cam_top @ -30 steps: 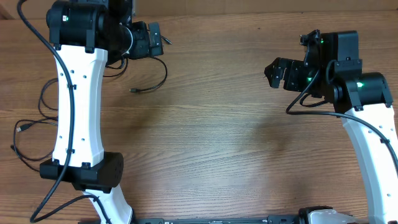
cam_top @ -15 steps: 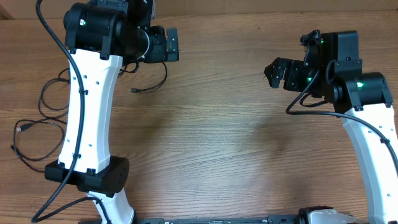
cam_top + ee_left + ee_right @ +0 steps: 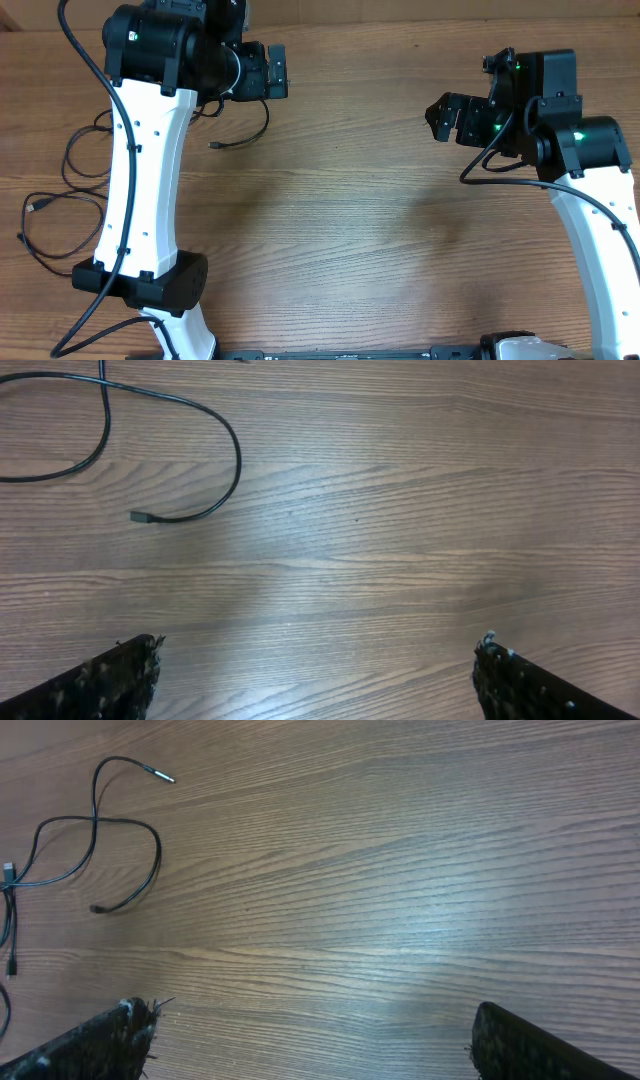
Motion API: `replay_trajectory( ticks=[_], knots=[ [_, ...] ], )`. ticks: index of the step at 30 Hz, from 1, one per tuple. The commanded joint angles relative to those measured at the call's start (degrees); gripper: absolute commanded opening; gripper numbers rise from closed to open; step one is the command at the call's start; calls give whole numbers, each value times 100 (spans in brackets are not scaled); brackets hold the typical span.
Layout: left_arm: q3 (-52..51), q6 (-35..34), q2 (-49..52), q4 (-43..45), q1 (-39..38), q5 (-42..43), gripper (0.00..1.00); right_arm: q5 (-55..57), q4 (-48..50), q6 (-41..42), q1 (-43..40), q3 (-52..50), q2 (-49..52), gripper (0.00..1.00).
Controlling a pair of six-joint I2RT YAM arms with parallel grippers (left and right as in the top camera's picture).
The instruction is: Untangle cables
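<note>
Both empty, wide open: left claw (image 3: 318, 655), right claw (image 3: 312, 1020). Grab cables (image 3: 239, 460) by loose plug (image 3: 138, 517), pull slow.

Overhead camera looks straight down on the tabletop (image 3: 350, 220); both wrist cameras angle steeply down at it, sharing one looped cable (image 3: 238, 455).
</note>
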Motion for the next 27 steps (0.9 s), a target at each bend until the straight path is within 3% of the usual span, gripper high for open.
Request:
replay_trajectory(
  ticks=[1,16,27],
  knots=[
    [7,127,-190,11,-118,-42,100,-4,11,0,-22,81,-4,100],
    [7,127,-190,15,-291,-450,100,-4,9,0,-22,81,-4,100],
    [2,131,-223,942,-739,-833,100,-4,9,0,-22,81,-4,100]
  ],
)
